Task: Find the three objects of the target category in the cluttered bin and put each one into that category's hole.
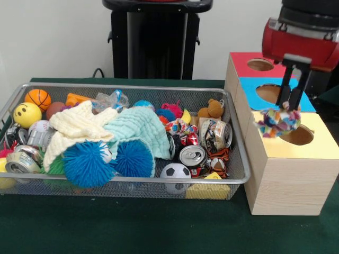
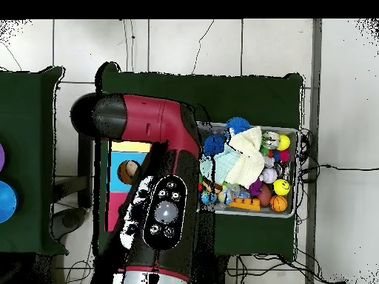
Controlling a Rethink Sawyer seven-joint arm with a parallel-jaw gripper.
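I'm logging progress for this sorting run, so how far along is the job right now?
Nothing shows as already dropped. In hand: the gripper holds one patchwork fabric bundle above the yellow-faced wooden box, just beside its round hole, not yet released. Left: releasing it. Any further bundles in the silver wire mesh bin are hard to pick out among the clutter.

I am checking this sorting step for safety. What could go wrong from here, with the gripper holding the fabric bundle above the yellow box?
1. The gripper holds the fabric bundle to one side of the yellow box's hole, not clearly over it. If released now, it might land on the box top or catch on the rim.
2. Only the bundle's top seems pinched, so it could slip early.
3. The bundle is loose and could snag on the fingers.
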